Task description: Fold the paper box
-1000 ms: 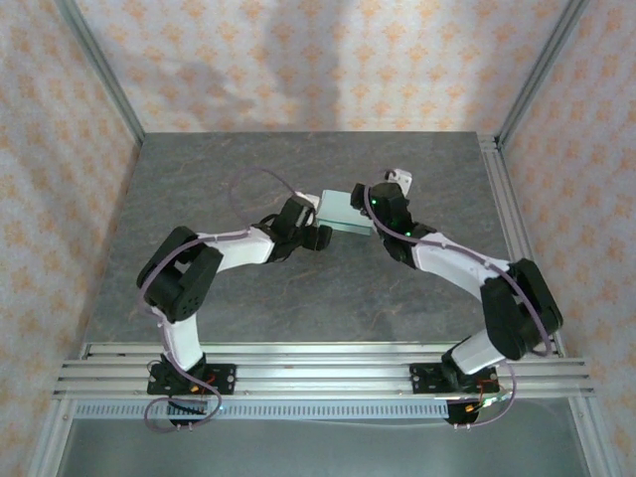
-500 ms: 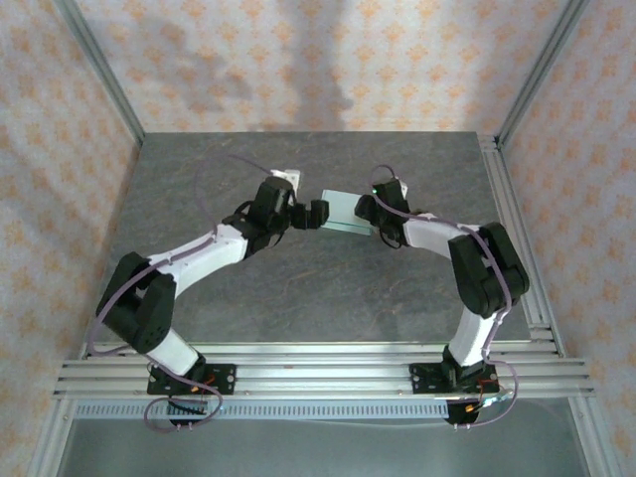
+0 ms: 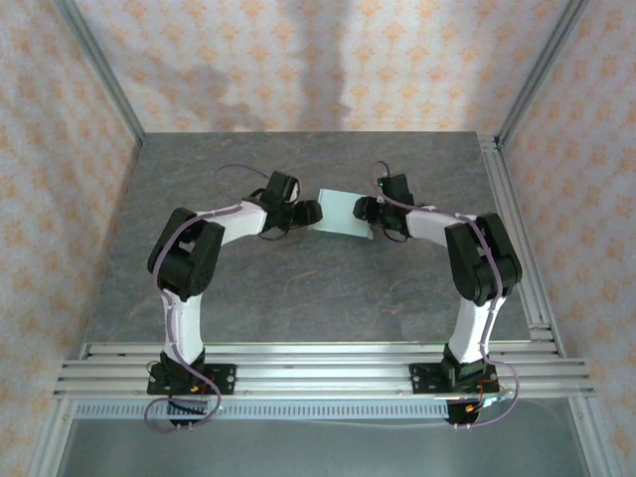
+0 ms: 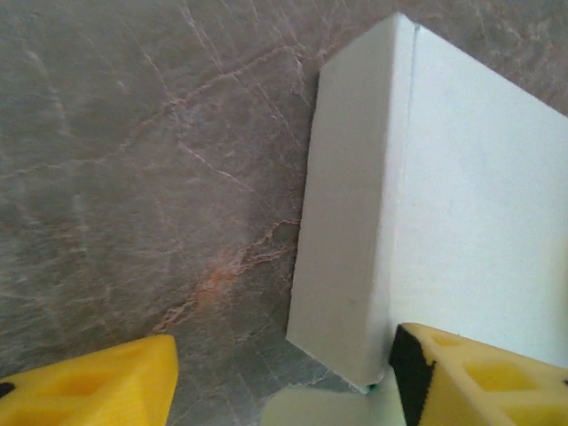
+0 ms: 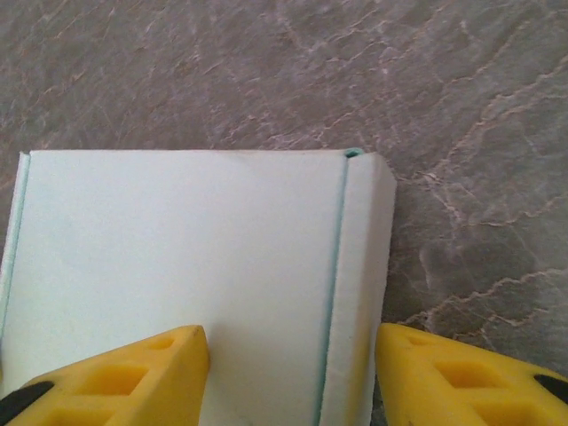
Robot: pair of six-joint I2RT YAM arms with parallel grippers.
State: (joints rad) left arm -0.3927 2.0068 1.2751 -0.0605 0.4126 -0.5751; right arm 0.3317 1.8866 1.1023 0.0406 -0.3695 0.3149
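Right wrist, paper box (image 5: 177, 248) crease (image 5: 335, 293) between spread right hand (image 5: 291, 333), left hand (image 4: 282, 342) spread too

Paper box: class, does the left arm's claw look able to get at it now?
Probably yes: the open left claw sits at the paper box corner, nothing between them.

Paper box (image 3: 341, 213) between left gripper (image 3: 310, 211), right gripper (image 3: 360, 209)

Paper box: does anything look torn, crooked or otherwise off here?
Nothing torn or crushed. The paper box lies skewed between the left gripper and right gripper, and in the left wrist view a pale rounded piece, perhaps an untucked flap, pokes from its near corner.
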